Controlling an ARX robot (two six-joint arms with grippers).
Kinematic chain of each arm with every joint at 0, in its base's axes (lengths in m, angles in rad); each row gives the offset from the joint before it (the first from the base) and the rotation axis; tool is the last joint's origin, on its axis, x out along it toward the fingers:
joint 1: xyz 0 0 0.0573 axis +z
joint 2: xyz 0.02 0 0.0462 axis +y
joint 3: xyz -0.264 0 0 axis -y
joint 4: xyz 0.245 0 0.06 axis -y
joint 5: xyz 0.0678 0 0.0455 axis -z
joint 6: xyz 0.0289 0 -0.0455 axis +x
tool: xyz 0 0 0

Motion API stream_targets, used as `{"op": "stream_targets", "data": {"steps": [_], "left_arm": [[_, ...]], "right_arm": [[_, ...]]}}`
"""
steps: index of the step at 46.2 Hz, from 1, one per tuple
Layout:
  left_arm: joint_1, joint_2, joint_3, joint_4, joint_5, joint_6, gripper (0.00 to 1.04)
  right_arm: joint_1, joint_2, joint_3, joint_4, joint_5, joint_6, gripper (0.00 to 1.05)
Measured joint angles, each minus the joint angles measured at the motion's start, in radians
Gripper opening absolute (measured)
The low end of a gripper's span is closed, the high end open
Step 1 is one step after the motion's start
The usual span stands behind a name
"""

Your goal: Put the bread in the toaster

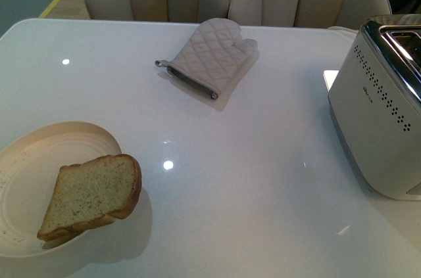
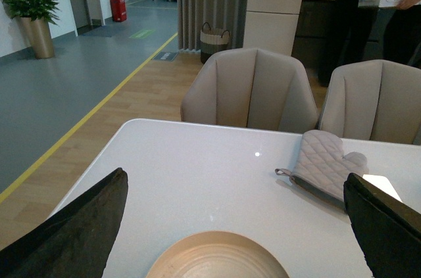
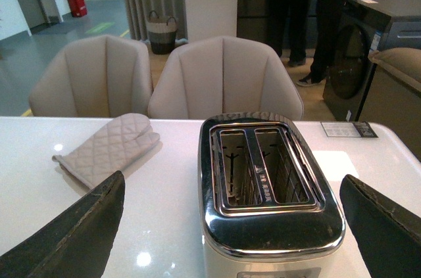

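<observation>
Well, left gripper (image 2: 235, 176) and right gripper (image 3: 233, 178) are spread, empty; bread (image 1: 92, 196) is propped on the plate (image 1: 26, 160) edge, well apart from the toaster (image 1: 381, 114), so it could be knocked off by a sloppy pinch

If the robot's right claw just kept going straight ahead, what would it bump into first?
Probably the toaster. In the right wrist view it sits straight ahead, between the fingers of the open right gripper, with nothing in between. I cannot tell how far off it is.
</observation>
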Motion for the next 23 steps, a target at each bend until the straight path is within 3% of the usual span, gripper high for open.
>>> {"op": "stream_targets", "data": {"steps": [23], "left_arm": [[0.000,0.000,0.000,0.000,0.000,0.000,0.98]], "right_arm": [[0.000,0.000,0.000,0.000,0.000,0.000,0.96]]}}
